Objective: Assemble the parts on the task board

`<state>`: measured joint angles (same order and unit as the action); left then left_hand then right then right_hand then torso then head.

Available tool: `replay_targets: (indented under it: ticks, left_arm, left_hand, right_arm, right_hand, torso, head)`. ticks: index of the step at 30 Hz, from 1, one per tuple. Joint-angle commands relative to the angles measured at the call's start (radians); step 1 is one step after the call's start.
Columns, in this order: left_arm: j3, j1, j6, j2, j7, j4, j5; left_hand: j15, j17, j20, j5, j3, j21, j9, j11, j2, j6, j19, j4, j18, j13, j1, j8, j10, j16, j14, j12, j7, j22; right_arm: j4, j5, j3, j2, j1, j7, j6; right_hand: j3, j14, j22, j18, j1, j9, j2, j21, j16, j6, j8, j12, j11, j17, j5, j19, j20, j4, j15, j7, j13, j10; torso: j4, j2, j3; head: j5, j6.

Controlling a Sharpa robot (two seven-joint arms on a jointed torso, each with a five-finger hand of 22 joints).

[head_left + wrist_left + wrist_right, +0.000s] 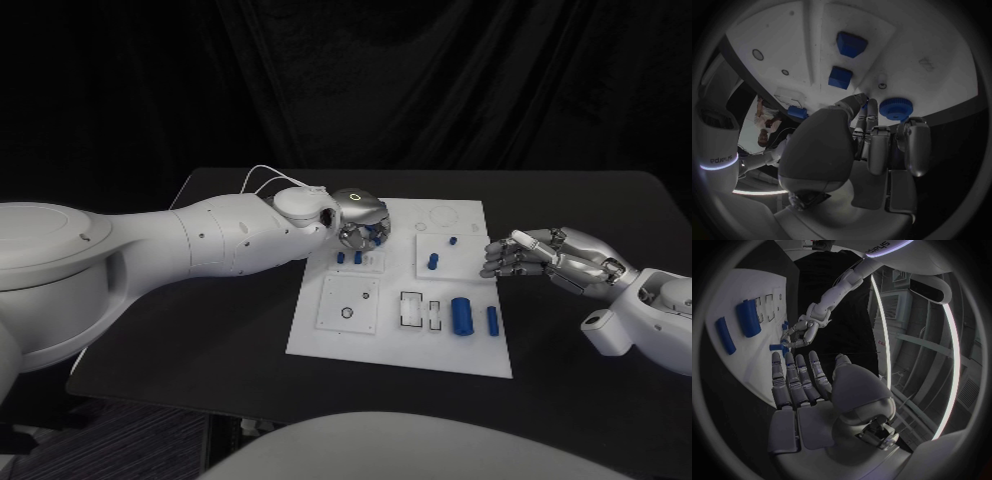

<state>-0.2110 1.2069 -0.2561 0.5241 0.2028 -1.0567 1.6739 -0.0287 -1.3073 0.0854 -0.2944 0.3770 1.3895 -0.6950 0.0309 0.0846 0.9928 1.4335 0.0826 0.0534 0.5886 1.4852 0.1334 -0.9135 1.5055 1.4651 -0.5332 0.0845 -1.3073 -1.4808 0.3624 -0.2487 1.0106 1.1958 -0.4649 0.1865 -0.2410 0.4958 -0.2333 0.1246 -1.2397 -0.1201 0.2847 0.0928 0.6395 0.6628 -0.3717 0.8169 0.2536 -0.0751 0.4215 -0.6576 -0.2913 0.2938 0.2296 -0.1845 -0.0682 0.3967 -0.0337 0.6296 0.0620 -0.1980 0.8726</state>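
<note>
I see a dim scene, dark backdrop; task board (325, 335) brightest; wrist views fisheye-warped, light strips glaring at rims.

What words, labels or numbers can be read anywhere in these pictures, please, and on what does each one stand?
Lettering on the white arm, left wrist view: mirrored, not surely readable.
Lettering on the white arm, right wrist view: upside down, too distorted to read.
Faint mark on the task board: too blurred to read.
Head view: no text.

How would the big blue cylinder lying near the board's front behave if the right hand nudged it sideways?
The cylinder lies on its side on the flat board, so it would probably roll. It looks rigid and smooth, perhaps slippery. The right hand is open beside the board.
</note>
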Motion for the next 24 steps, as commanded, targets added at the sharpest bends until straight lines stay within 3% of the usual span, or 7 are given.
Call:
replay_targets:
  ticks: [1, 5, 6, 11, 18, 24]
  left_arm:
    - [0.001, 0.003, -0.074, 0.020, 0.005, -0.027, 0.006]
    - [0.002, 0.024, -0.108, 0.061, 0.001, -0.076, 0.006]
    - [0.002, 0.036, -0.113, 0.077, -0.004, -0.095, 0.006]
    - [0.002, 0.066, -0.095, 0.128, -0.021, -0.148, 0.006]
    - [0.001, 0.077, -0.033, 0.174, -0.041, -0.187, 0.006]
    - [0.000, 0.068, -0.002, 0.190, -0.049, -0.192, 0.006]
  left_hand:
    - [-0.002, -0.094, -0.002, -0.004, 0.001, 0.000, -0.010, 0.000, -0.010, 0.013, 0.002, -0.008, -0.006, -0.003, 0.003, 0.004, -0.009, -0.004, 0.025, 0.004, 0.009, -0.201]
    - [-0.002, -0.090, -0.002, -0.003, -0.002, -0.003, -0.006, 0.003, -0.004, 0.011, 0.000, -0.010, -0.005, -0.012, -0.002, -0.002, -0.010, -0.007, 0.023, 0.016, 0.010, -0.200]
    - [-0.002, -0.091, -0.002, -0.003, -0.002, -0.002, -0.005, 0.003, -0.002, 0.011, 0.001, -0.011, -0.006, -0.014, -0.003, -0.003, -0.011, -0.006, 0.024, 0.018, 0.010, -0.200]
    - [-0.002, -0.088, -0.002, -0.001, -0.004, -0.005, 0.000, 0.003, 0.003, 0.009, -0.001, -0.010, -0.005, -0.023, -0.011, -0.010, -0.014, -0.008, 0.023, 0.030, 0.008, -0.199]
    - [-0.002, -0.077, -0.002, 0.017, -0.004, -0.014, 0.010, 0.004, 0.004, 0.003, -0.006, -0.008, -0.003, -0.038, -0.023, -0.023, -0.013, -0.013, 0.018, 0.051, 0.007, -0.197]
    - [-0.001, -0.069, -0.002, 0.034, -0.005, -0.019, 0.015, 0.005, 0.004, 0.000, -0.010, -0.004, -0.002, -0.046, -0.031, -0.030, -0.014, -0.017, 0.013, 0.061, 0.007, -0.196]
  right_arm:
    - [-0.002, -0.003, 0.001, 0.002, 0.000, 0.024, 0.013]
    - [0.000, -0.003, 0.001, 0.001, 0.000, 0.028, 0.014]
    - [0.001, -0.003, 0.001, 0.000, 0.000, 0.030, 0.016]
    - [0.006, -0.003, 0.001, -0.006, 0.000, 0.037, 0.020]
    - [0.010, -0.003, 0.001, -0.012, 0.000, 0.043, 0.029]
    - [0.013, -0.003, 0.001, -0.013, 0.000, 0.048, 0.038]
  right_hand:
    - [0.004, 0.000, 0.001, 0.001, -0.007, -0.001, 0.006, 0.004, -0.003, 0.006, -0.004, -0.001, -0.002, 0.001, 0.007, -0.004, 0.002, -0.003, 0.003, -0.074, 0.000, 0.005]
    - [0.004, 0.000, 0.001, 0.001, -0.007, -0.001, 0.006, 0.004, -0.003, 0.006, -0.004, -0.001, -0.002, 0.001, 0.007, -0.004, 0.002, -0.003, 0.003, -0.074, 0.000, 0.005]
    - [0.004, 0.000, 0.001, 0.001, -0.007, -0.001, 0.006, 0.004, -0.003, 0.006, -0.004, -0.001, -0.002, 0.001, 0.007, -0.004, 0.002, -0.003, 0.003, -0.074, 0.000, 0.005]
    - [0.005, 0.001, 0.001, 0.001, -0.008, -0.002, 0.006, 0.004, -0.003, 0.006, -0.004, -0.001, -0.002, 0.001, 0.007, -0.004, 0.002, -0.003, 0.003, -0.074, 0.000, 0.006]
    - [0.005, 0.001, 0.001, 0.001, -0.009, -0.002, 0.006, 0.004, -0.003, 0.006, -0.005, -0.001, -0.002, 0.001, 0.007, -0.004, 0.002, -0.003, 0.003, -0.074, 0.000, 0.006]
    - [0.006, 0.001, 0.001, 0.001, -0.010, -0.002, 0.006, 0.004, -0.003, 0.006, -0.005, -0.001, -0.002, 0.001, 0.007, -0.004, 0.002, -0.003, 0.003, -0.074, 0.000, 0.006]
  torso:
    - [0.0004, -0.001, -0.0001]
    - [0.0008, -0.002, 0.0003]
    - [0.0012, -0.002, 0.0002]
    - [0.0028, -0.003, -0.0002]
    - [0.0011, 0.000, -0.0004]
    - [0.0020, -0.003, 0.0004]
  head:
    - [0.002, 0.000]
    - [0.002, 0.000]
    - [0.001, 0.000]
    - [0.003, 0.000]
    - [0.005, 0.000]
    - [0.006, 0.000]
